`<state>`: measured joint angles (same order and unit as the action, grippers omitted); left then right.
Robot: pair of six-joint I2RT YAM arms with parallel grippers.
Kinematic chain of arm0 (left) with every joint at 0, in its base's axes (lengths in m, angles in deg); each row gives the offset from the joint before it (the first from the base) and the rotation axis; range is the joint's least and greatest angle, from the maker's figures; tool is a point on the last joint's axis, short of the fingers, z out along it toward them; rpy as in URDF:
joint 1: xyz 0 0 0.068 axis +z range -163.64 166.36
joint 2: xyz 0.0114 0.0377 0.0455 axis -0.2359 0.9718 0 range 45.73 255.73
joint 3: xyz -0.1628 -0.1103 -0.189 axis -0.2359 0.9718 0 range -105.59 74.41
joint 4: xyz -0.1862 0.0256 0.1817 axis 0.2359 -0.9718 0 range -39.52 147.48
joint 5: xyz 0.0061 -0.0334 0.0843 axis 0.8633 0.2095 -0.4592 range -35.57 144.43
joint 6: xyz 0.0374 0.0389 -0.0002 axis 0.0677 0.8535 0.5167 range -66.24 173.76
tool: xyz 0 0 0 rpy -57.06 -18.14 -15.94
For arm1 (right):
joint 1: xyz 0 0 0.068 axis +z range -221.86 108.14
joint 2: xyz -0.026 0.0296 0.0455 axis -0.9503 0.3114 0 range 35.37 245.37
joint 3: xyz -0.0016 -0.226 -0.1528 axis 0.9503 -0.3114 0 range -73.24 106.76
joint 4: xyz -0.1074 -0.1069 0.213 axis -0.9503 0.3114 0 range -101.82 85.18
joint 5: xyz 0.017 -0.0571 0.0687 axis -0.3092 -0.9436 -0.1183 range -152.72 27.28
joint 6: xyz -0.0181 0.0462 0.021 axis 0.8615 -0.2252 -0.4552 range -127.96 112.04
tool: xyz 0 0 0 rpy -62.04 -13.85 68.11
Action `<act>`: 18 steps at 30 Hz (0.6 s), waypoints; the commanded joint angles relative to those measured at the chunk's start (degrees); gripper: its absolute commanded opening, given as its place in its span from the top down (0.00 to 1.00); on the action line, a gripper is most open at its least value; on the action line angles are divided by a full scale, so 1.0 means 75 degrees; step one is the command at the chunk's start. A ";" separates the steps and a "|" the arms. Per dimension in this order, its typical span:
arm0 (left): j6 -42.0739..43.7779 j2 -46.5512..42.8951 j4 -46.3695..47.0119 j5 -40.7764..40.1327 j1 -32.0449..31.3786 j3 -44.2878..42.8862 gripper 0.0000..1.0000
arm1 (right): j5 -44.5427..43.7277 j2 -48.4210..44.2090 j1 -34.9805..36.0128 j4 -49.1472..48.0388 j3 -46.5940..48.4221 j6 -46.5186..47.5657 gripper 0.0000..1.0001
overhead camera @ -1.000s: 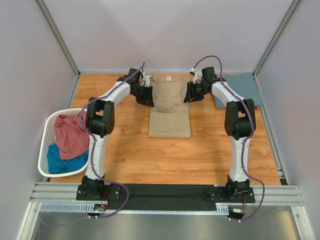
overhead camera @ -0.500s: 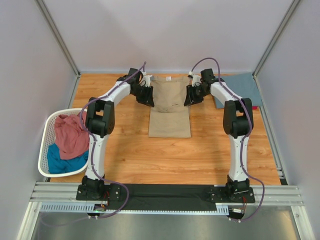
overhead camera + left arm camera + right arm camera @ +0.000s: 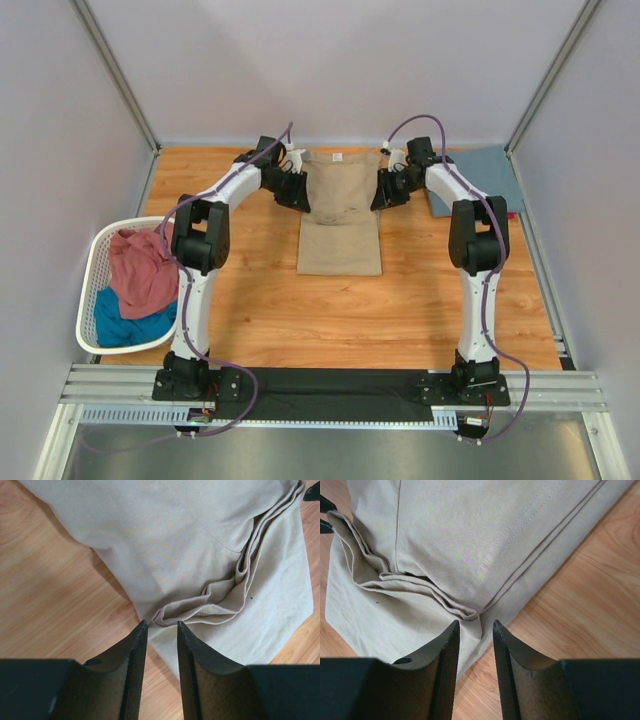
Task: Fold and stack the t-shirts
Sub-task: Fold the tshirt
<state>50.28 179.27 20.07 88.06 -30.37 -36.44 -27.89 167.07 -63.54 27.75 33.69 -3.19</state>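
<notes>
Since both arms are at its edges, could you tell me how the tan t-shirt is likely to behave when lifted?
The tan t-shirt is probably floppy: its edge bunches into soft pleats. It looks thin, so likely light. Held at two points, its middle would probably sag.

T-shirt (image 3: 340, 240) flat on table (image 3: 300, 310), lying between both grippers. Left gripper (image 3: 161, 625) at its left edge, right gripper (image 3: 476, 625) at its right edge; a bunched fold of cloth sits right at each pair of fingertips and runs across from one gripper toward the other. Second t-shirt (image 3: 485, 172) just right of the right gripper, at the far right corner. Basket (image 3: 90, 270) well left of and nearer than the left gripper, two more t-shirts (image 3: 140, 270) in it, one atop the other.
</notes>
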 commanded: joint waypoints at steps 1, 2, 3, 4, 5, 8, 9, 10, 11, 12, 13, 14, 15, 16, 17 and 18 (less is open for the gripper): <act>0.0265 0.0137 0.0183 0.0263 0.0039 -0.0126 0.62 | 0.0219 0.0159 -0.0031 -0.0144 0.0308 0.0043 0.65; 0.0277 0.0137 0.0183 0.0251 0.0039 -0.0127 0.62 | 0.0243 0.0182 -0.0031 -0.0120 0.0343 0.0043 0.65; 0.0289 0.0137 0.0183 0.0251 0.0039 -0.0115 0.62 | 0.0254 0.0206 -0.0042 -0.0120 0.0378 0.0043 0.65; 0.0301 0.0148 0.0183 0.0228 0.0039 -0.0115 0.62 | 0.0289 0.0229 -0.0042 -0.0097 0.0402 0.0043 0.65; 0.0312 0.0160 0.0171 0.0216 0.0039 -0.0115 0.62 | 0.0325 0.0252 -0.0042 -0.0062 0.0425 0.0043 0.65; 0.0312 0.0183 0.0195 0.0180 0.0039 -0.0150 0.62 | 0.0372 0.0323 -0.0031 -0.0015 0.0531 0.0043 0.65; 0.0301 0.0195 0.0218 0.0180 0.0039 -0.0150 0.62 | 0.0372 0.0311 -0.0031 -0.0026 0.0543 0.0043 0.65; 0.0278 0.0207 0.0241 0.0169 0.0039 -0.0150 0.63 | 0.0395 0.0311 -0.0042 -0.0073 0.0543 0.0020 0.68; 0.0254 0.0219 0.0276 0.0192 0.0039 -0.0162 0.67 | 0.0418 0.0323 -0.0042 -0.0096 0.0543 -0.0004 0.69; 0.0207 0.0219 0.0346 0.0215 0.0039 -0.0162 0.70 | 0.0442 0.0323 -0.0042 -0.0108 0.0543 -0.0004 0.72; 0.0126 0.0230 0.0394 0.0239 0.0039 -0.0162 0.75 | 0.0430 0.0311 -0.0054 -0.0120 0.0543 -0.0016 0.76; 0.0067 0.0230 0.0417 0.0239 0.0039 -0.0173 0.84 | 0.0419 0.0288 -0.0066 -0.0166 0.0520 -0.0050 0.84; 0.0032 0.0242 0.0429 0.0251 0.0039 -0.0208 0.89 | 0.0430 0.0265 -0.0066 -0.0213 0.0473 -0.0074 0.90; -0.0027 0.0277 0.0406 0.0228 0.0039 -0.0267 0.93 | 0.0430 0.0218 -0.0112 -0.0272 0.0333 -0.0179 0.95; -0.0062 0.0289 0.0417 0.0204 0.0039 -0.0290 1.00 | 0.0396 0.0113 -0.0159 -0.0504 0.0204 -0.0238 1.00; -0.0097 0.0277 0.0383 0.0134 0.0039 -0.0314 1.00 | 0.0372 0.0042 -0.0171 -0.0611 0.0099 -0.0285 1.00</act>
<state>49.64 180.82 21.25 88.45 -30.37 -36.44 -25.88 169.26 -63.85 27.22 35.25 -4.19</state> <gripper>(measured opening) 0.018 0.019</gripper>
